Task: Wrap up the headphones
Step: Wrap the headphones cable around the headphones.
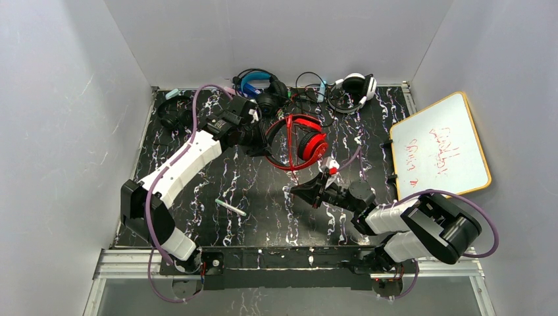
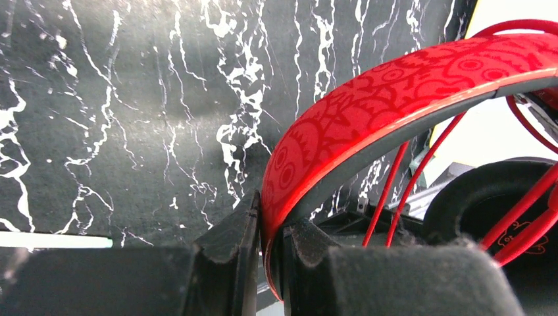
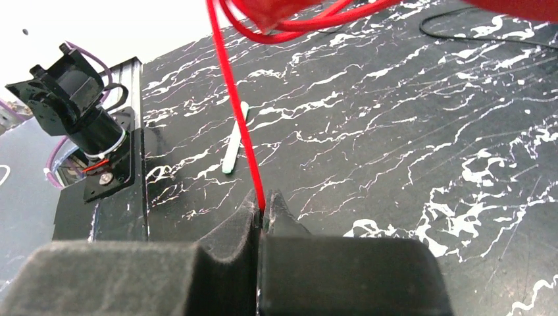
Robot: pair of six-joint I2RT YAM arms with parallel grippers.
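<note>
MID-WRAP, 2 arms on 1 job. My L gripper is clamped on the headband of the red headphones. It pinches the band's edge so the set is held steady, cups on the far side of the band from my fingers. My R gripper, on the near side of the red set, is pinched tight on the thin red cable. The cable runs taut up to loops bunched by the cups. My read: L is the anchor and R the winding hand, so the cord can go round w/o the set sliding.

Room to move: the near side of the red set is bare marbled table except for 1 pale stick to its near-left, well apart from the cable. The far side is crowded. A black pair w/ blue band sits just behind, a black-and-white pair is far-right, and what looks like an all-black pair is far-left, w/ loose cords strung btwn them along the back edge. A whiteboard sits to the right, at the table's edge. Swinging R toward the far side risks snagging those cords, so the near side looks the safer arc.
</note>
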